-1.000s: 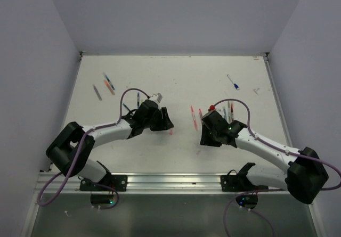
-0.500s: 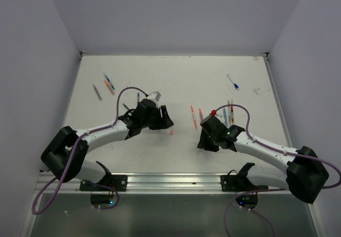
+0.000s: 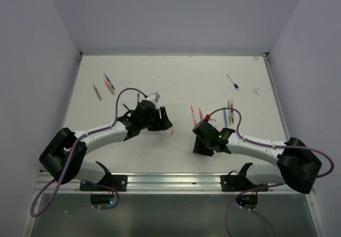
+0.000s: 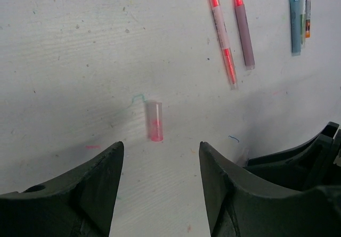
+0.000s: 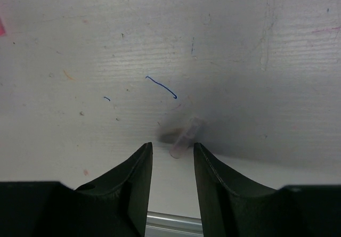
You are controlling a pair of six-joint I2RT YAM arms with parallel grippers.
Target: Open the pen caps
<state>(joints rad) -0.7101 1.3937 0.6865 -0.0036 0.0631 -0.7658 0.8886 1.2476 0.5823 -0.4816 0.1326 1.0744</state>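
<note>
Translucent pink-tinted cap (image 4: 154,121) lies loose on the table before left gripper (image 4: 160,153), jaws wide apart; paler cap (image 5: 184,137) before right gripper (image 5: 171,153), jaws narrowly parted

No lettering, label or number can be read anywhere.

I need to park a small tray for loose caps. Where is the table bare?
Widest bare patch: the far middle of the table, between the far-left pens and the blue pen. A smaller one borders the middle of the rail. Crowded: centre-right, where pink pens and a pen bunch lie beside the right gripper.
</note>
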